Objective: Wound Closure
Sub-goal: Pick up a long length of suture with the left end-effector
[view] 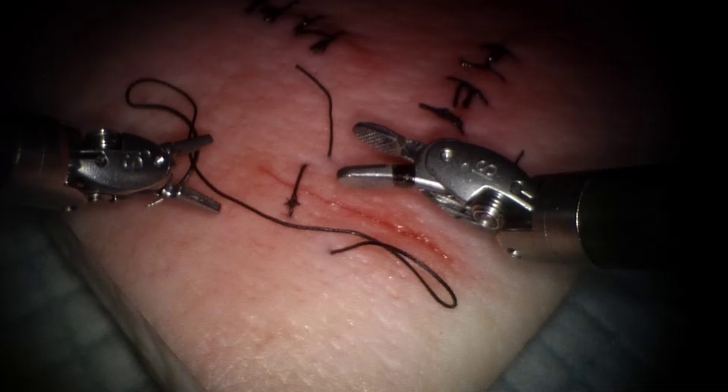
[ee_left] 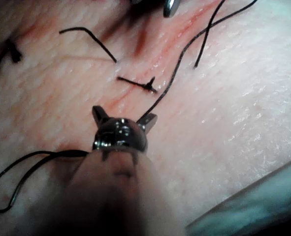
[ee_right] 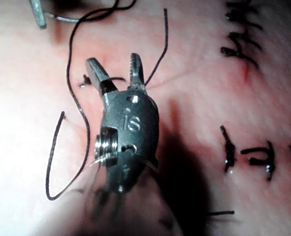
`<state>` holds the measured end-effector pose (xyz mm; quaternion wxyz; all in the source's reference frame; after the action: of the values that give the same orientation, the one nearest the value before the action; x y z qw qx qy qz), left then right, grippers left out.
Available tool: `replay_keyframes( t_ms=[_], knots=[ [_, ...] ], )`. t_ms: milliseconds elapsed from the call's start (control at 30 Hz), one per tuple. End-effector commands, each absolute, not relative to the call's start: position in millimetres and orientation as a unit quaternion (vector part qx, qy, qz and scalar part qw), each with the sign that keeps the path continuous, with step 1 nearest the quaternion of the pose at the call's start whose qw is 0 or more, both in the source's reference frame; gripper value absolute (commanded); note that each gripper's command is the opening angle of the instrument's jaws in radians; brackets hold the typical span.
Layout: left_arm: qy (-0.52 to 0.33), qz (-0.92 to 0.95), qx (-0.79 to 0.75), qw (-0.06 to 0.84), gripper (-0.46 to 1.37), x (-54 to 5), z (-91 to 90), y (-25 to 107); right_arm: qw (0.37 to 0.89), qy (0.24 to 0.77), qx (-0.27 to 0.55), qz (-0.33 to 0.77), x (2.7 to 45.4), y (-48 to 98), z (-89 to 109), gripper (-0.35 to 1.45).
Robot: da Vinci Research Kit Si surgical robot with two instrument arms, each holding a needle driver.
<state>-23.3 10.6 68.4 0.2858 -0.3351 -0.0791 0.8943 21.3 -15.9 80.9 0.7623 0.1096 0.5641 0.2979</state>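
Cut [view: 379, 224]: lay on the tissue [view: 250, 324], between the two tools, with red fluid [view: 409, 233] along it.
Cut axis: in the endoscope view the long axis ran from upper left to lower right; the lower-right end pointed toward the right tool's shaft.
Stitch [view: 294, 189]: one knotted stitch crossed the cut near its upper-left end, with short ends standing off the knot.
Thread [view: 250, 208]: ran from a loop above the left tool, between that tool's jaws, and down along the left of the cut. It then doubled back in a narrow loop at the lower-right end. Its free end lay on the cut's left side.
Needle: location could not be told.
Left tool [view: 214, 174]: jaws were spread and clamped nothing; the thread passed through the gap close to the hinge. The left wrist view [ee_left: 125, 113] showed the same spread.
Right tool [view: 347, 151]: jaws were parted and held nothing, hovering right of the cut. The right wrist view [ee_right: 112, 58] agreed.
Loose thread piece [view: 327, 108]: lay on the tissue above the cut, apart from both tools.
Old stitches [view: 462, 96]: sat well apart, upper right.
Technique (judgement): any grasp should take the thread squarely, clear of the knot. Pull should follow the thread's lie, not run across the stitch. Slack loops should be kept from snagging the jaws.
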Motion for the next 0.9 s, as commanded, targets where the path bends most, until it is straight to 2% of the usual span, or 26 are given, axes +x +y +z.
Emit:
replay_keyframes(
  t_ms=[33,167,300,400,733,900],
  knots=[
    [-0.078,0.895,-0.334,0.286,0.66,-23.4,68.4,10.6,0.762,0.564,0.109,0.298,21.3,-15.9,80.8,0.6],
    [-0.078,0.895,-0.334,0.284,0.67,-23.6,68.4,10.6,0.763,0.563,0.108,0.299,21.4,-16.0,80.6,0.6],
    [-0.078,0.896,-0.334,0.281,0.59,-23.7,68.3,10.5,0.763,0.563,0.109,0.299,21.3,-16.1,80.4,0.6],
    [-0.089,0.899,-0.334,0.268,0.67,-24.2,67.7,10.5,0.762,0.564,0.109,0.299,21.1,-16.0,80.4,0.6],
    [-0.122,0.92,-0.305,0.215,0.71,-27.4,65.1,11.5,0.762,0.564,0.108,0.299,21.1,-15.9,80.6,0.6],
    [-0.153,0.923,-0.296,0.191,0.63,-29.0,65.1,11.4,0.762,0.564,0.109,0.299,20.9,-15.9,80.5,0.61]
  ],
)
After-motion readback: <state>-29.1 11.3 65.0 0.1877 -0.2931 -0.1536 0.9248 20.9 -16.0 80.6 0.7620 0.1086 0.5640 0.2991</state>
